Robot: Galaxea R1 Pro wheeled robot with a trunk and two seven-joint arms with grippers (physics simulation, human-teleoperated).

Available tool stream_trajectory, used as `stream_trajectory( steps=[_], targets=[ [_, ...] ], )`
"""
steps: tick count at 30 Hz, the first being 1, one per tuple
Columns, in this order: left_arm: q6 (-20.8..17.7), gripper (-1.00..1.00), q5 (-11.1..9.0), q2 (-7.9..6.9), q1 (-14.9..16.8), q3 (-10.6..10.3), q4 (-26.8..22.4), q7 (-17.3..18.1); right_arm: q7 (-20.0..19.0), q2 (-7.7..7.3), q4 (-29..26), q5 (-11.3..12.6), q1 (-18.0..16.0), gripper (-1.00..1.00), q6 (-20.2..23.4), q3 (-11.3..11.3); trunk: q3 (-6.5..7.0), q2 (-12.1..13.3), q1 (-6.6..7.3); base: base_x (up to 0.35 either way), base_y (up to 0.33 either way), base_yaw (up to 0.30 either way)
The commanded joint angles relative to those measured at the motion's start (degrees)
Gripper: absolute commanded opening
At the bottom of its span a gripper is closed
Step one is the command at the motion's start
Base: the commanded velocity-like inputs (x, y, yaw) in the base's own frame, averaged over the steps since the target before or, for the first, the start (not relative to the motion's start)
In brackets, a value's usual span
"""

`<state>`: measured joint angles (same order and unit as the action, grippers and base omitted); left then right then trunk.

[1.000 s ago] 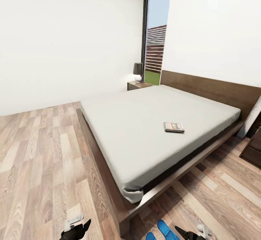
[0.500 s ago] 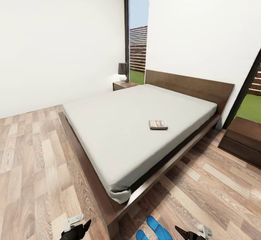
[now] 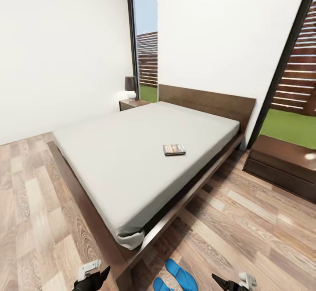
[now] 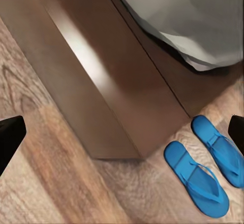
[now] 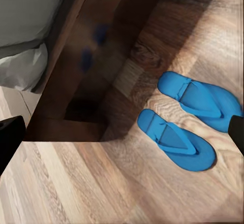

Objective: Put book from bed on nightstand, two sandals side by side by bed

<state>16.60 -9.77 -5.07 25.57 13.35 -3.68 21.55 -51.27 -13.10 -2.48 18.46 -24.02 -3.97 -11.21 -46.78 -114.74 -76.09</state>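
1. The book [image 3: 174,149] lies flat on the pale mattress of the bed [image 3: 131,159], toward the mattress's right edge and about midway along it. Seen from the head, it sits well ahead of both arms at roughly 12 o'clock, its long axis running across the view.
2. The two sandals [image 3: 180,275] rest on the floor beside the bed's foot corner, close together and roughly parallel; in the right wrist view [image 5: 178,138] they lie just off the wooden frame.
3. The right gripper [image 3: 228,283] is, by my judgement, the nearer to the book, since the book lies on the bed's right side. The left gripper [image 3: 93,277] hangs at 11 o'clock.
4. Both grippers have their jaws spread wide and hold nothing.
5. A nightstand [image 3: 132,103] with a lamp [image 3: 130,87] stands at 11 o'clock beside the headboard; a second nightstand [image 3: 281,161] sits at 2 o'clock, closer to the book.
6. Brown plank floor [image 3: 35,203], white walls, tall dark-framed windows onto grass and a slatted fence.
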Motion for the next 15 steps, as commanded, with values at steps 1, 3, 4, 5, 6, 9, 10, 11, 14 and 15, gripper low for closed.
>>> stream_trajectory(
  steps=[1, 3, 4, 5, 6, 9, 10, 11, 14, 15],
  targets=[
    [0.01, 1.0, -0.6, -0.01, 0.03, -0.02, 0.07, 0.42, -0.15, 0.0, 0.1, -0.35, -0.06, 1.0, -0.33, -0.31, -0.05, -0.02, 0.01, 0.0, 0.0, -0.249],
    [0.01, 1.0, -0.6, 0.03, 0.04, -0.05, 0.07, 0.42, -0.15, 0.0, 0.1, -0.35, -0.06, 1.0, -0.33, -0.31, -0.05, -0.02, 0.01, 0.0, -0.033, -0.248],
    [0.01, 1.0, -0.6, 0.04, 0.04, -0.06, 0.07, 0.42, -0.15, 0.0, 0.1, -0.35, -0.06, 1.0, -0.33, -0.31, -0.05, -0.02, 0.01, 0.0, -0.112, -0.247],
    [0.01, 1.0, -0.6, 0.05, 0.03, -0.07, 0.07, 0.42, -0.15, 0.0, 0.1, -0.35, -0.06, 1.0, -0.33, -0.31, -0.05, -0.02, 0.01, 0.0, -0.113, -0.247],
    [0.01, 1.0, -0.6, 0.04, 0.03, -0.06, 0.07, 0.42, -0.15, 0.0, 0.1, -0.35, -0.06, 1.0, -0.33, -0.31, -0.05, -0.02, 0.01, 0.0, -0.063, -0.247],
    [0.01, 1.0, -0.6, 0.04, 0.03, -0.02, 0.07, 0.42, -0.15, 0.0, 0.1, -0.35, -0.06, 1.0, -0.33, -0.31, -0.05, -0.02, 0.01, 0.0, -0.031, -0.246],
    [0.01, 1.0, -0.6, 0.04, 0.04, -0.01, 0.07, 0.42, -0.15, 0.0, 0.1, -0.35, -0.06, 1.0, -0.33, -0.31, -0.05, -0.02, 0.01, 0.0, -0.016, -0.245],
    [0.01, 1.0, -0.6, 0.03, 0.06, -0.04, 0.07, 0.42, -0.15, 0.0, 0.1, -0.35, -0.06, 1.0, -0.33, -0.31, -0.05, -0.02, 0.01, 0.0, -0.01, -0.244],
    [0.01, 1.0, -0.6, 0.05, 0.03, -0.07, 0.07, 0.42, -0.15, 0.0, 0.1, -0.35, -0.06, 1.0, -0.33, -0.31, -0.05, -0.02, 0.01, 0.0, -0.006, -0.244],
    [0.01, 1.0, -0.6, 0.06, 0.02, -0.07, 0.07, 0.42, -0.15, 0.0, 0.1, -0.35, -0.06, 1.0, -0.33, -0.31, -0.05, -0.02, 0.01, 0.0, -0.002, -0.244]
  ],
)
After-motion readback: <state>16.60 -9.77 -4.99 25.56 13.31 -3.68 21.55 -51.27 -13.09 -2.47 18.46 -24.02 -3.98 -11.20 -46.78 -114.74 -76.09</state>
